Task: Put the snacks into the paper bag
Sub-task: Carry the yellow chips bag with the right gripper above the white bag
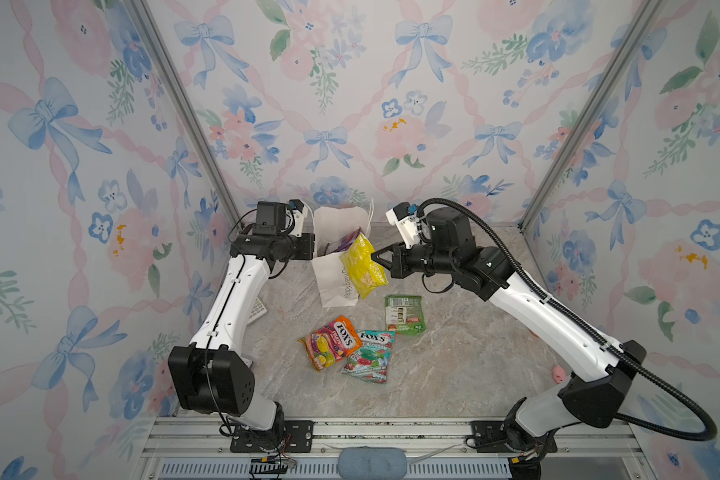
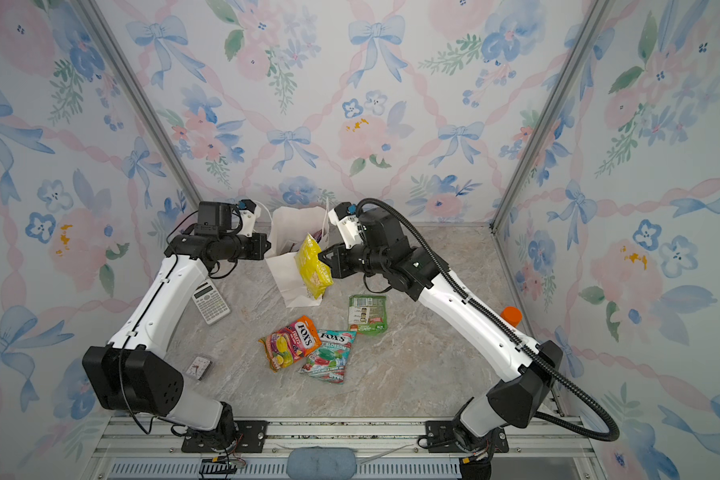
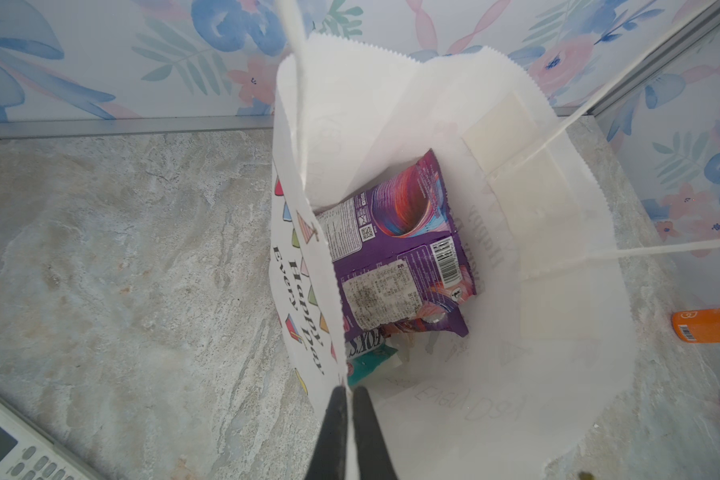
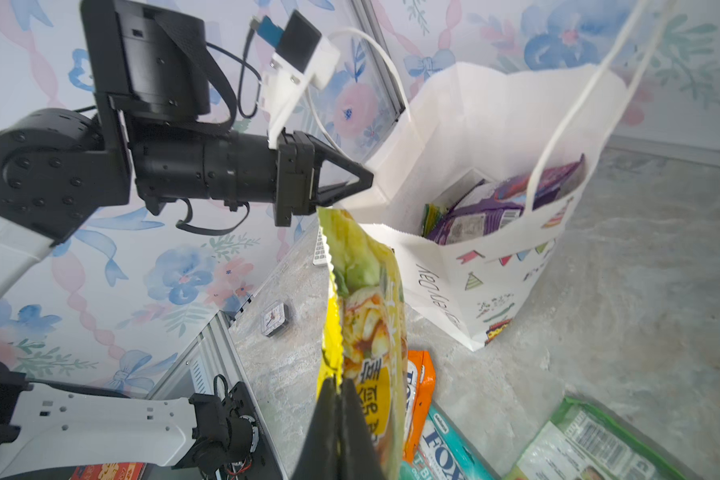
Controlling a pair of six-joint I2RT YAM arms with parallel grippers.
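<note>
The white paper bag (image 1: 334,286) (image 3: 558,332) stands open at the back of the table. My left gripper (image 3: 348,388) (image 4: 366,178) is shut on the bag's rim at its left side. A purple packet (image 3: 408,249) and a teal FOX'S packet (image 3: 368,361) lie inside. My right gripper (image 1: 374,255) (image 4: 341,380) is shut on the edge of a yellow packet (image 1: 362,266) (image 4: 366,299), which hangs in front of the bag's mouth. In both top views an orange FOX'S packet (image 1: 329,343), a teal FOX'S packet (image 1: 371,353) and a green packet (image 1: 404,313) lie on the table nearer the front.
A calculator (image 2: 211,301) and a small clock (image 2: 198,367) lie under the left arm. An orange-capped bottle (image 2: 511,316) and a pink pig toy (image 1: 558,372) sit by the right wall. The bag stands close to the back wall.
</note>
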